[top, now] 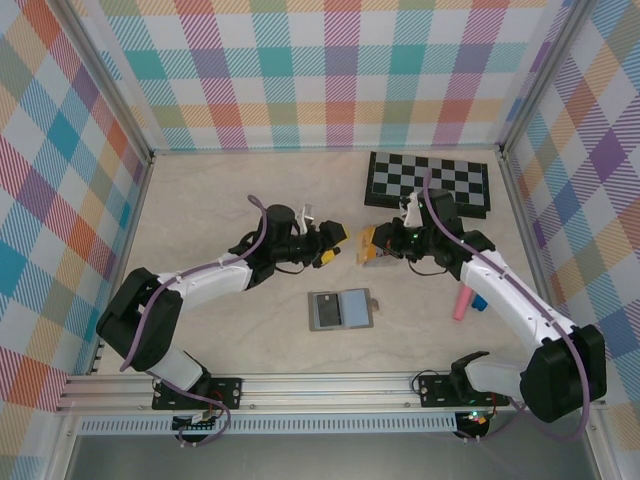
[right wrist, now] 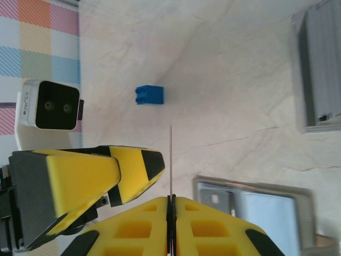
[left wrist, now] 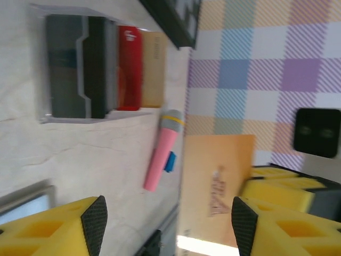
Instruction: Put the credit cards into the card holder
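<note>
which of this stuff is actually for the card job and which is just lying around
For the job:
- orange card, pinched in the right gripper
- red card and tan card, standing in the clear rack
- grey card holder

Just lying about:
- chessboard
- pink toy microphone
- blue block

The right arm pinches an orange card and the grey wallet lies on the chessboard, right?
Not quite: the right gripper pinches the orange card, but the grey wallet lies on the table itself, apart from the chessboard, as the top view shows.
</note>
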`<state>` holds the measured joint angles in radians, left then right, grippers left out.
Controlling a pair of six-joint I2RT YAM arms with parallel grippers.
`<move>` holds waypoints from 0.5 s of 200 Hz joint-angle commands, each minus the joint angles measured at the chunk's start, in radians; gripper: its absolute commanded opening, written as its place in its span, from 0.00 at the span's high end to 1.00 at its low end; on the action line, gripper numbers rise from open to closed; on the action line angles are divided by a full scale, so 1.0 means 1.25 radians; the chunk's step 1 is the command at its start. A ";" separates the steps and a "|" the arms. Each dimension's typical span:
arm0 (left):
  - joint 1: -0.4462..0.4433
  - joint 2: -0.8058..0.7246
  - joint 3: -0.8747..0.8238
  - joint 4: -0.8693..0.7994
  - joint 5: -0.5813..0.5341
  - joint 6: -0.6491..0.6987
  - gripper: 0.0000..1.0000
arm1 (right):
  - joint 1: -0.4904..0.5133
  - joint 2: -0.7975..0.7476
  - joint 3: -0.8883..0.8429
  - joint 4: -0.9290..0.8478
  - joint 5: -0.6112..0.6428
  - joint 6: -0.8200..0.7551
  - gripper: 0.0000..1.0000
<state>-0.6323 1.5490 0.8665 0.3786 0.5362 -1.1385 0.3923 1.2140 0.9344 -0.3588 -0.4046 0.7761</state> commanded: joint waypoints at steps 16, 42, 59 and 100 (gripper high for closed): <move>0.005 0.001 -0.002 0.107 0.065 -0.030 0.41 | -0.001 -0.025 -0.046 0.161 -0.091 0.114 0.89; 0.005 0.003 -0.005 0.106 0.066 -0.032 0.46 | -0.001 -0.019 -0.066 0.212 -0.117 0.144 0.89; 0.005 -0.002 -0.009 0.106 0.066 -0.028 0.51 | -0.001 -0.016 -0.069 0.220 -0.115 0.150 0.89; 0.005 -0.011 -0.015 0.096 0.063 -0.024 0.87 | 0.000 0.001 -0.068 0.204 -0.113 0.146 0.87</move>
<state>-0.6323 1.5490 0.8661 0.4717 0.5949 -1.1702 0.3923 1.2026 0.8562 -0.1223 -0.5293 0.9508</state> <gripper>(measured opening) 0.235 0.121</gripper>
